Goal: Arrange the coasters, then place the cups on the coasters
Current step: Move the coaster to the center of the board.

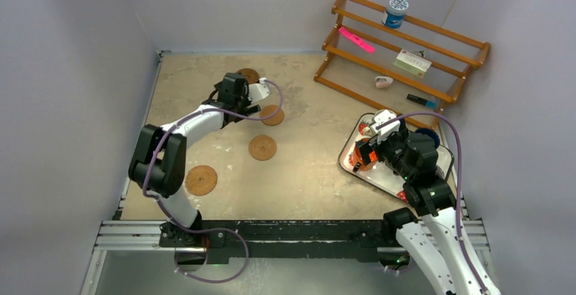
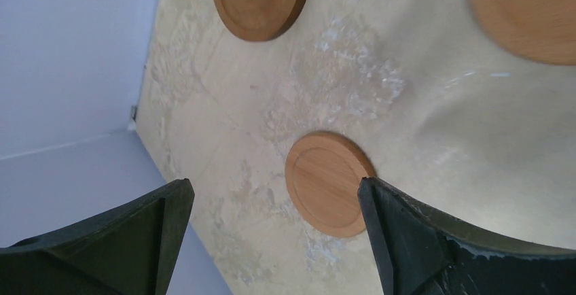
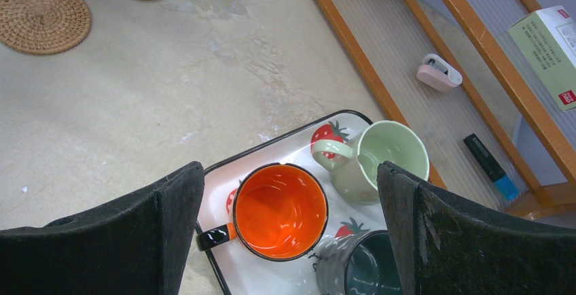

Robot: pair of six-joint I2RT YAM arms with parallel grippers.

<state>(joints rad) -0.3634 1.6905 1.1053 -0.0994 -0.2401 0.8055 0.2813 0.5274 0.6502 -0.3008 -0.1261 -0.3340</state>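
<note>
Five brown coasters lie on the left half of the table: one at the back (image 1: 248,75), one under my left gripper, one mid-table (image 1: 272,115), one (image 1: 262,147) nearer, and a woven one (image 1: 201,180) nearest. My left gripper (image 1: 248,102) hangs open over them. The left wrist view has a rimmed wooden coaster (image 2: 328,183) by the right finger, nothing held in the left gripper (image 2: 273,185). My right gripper (image 3: 290,169) is open above the orange cup (image 3: 280,211), beside the pale green cup (image 3: 390,155) and the dark grey-teal cup (image 3: 367,268). A dark blue cup (image 1: 426,135) shows behind the right gripper (image 1: 372,147).
The cups stand on a white strawberry-print tray (image 3: 272,147) at the right. Behind it a wooden rack (image 1: 401,43) holds a blue-and-white tub (image 1: 394,11), a pink tool (image 1: 356,39), a box (image 1: 412,63) and a marker (image 1: 421,101). Walls close in on the left, back and right.
</note>
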